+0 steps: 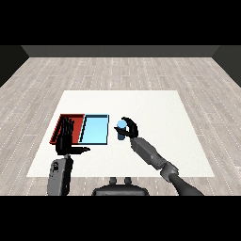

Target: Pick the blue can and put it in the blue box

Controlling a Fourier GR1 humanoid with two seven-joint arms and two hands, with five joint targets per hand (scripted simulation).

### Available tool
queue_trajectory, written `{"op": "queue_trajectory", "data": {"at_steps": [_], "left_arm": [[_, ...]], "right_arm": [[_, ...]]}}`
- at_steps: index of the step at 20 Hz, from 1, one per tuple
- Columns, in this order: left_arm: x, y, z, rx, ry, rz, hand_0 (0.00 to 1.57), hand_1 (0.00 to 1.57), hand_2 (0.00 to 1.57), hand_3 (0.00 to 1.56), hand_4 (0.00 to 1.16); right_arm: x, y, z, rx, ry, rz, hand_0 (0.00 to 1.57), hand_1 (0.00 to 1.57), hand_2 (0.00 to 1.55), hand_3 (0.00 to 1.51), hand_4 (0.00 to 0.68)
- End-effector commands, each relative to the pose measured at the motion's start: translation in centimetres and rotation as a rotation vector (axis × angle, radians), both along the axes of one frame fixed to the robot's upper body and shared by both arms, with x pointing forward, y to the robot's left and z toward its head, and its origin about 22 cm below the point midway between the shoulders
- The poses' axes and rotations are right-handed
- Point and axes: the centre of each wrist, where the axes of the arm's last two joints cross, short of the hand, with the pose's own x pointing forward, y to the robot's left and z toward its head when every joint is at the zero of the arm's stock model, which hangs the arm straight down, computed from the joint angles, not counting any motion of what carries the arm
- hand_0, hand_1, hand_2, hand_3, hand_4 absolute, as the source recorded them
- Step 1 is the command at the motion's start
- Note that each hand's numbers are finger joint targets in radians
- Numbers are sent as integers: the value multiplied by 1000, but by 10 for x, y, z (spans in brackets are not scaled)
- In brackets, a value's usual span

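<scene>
On the white surface (155,141), biggest item first: two trays side by side at left-centre, red tray (60,125) outermost, blue box (95,129) next to it, nothing visible inside the blue one.

Right forearm comes in from lower right, reaching toward centre. Right hand (130,129) has its fingers curled round the blue can (121,128); only the can's top and left side show past the hand. Can sits just beside the blue box's right edge, outside it. Can't tell whether it's lifted or touching the surface.

Left hand (66,136) hovers over the near end of the red tray, fingers straight and relaxed, thumb out to the side, holding nothing. Not involved in the job as far as I can see.

Step call: grasp looks done, we're at the carry stage. Placement not yet done.

Next move needs: short travel leftward so the can clears the box's right wall, which means enough height to pass over the rim, then lower into the middle of the blue box and open the fingers. Watch the wall, since the can is only about a can's width from that side. Keep the can upright on the way down.
</scene>
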Motion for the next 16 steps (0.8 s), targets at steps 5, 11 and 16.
{"op": "queue_trajectory", "data": {"at_steps": [5,11,16], "left_arm": [[-8,-5,-9,-15,6,-6,0,0,0,0,0],[0,-8,-17,48,32,-19,0,0,0,0,0],[6,-24,-17,35,49,-109,0,0,0,0,0]], "right_arm": [[7,10,11,-125,39,-57,1496,1496,1480,1436,617],[6,30,36,-141,-49,-26,1445,1445,1454,1400,629],[19,36,61,-217,-123,-20,1458,1458,1455,1401,623]]}}
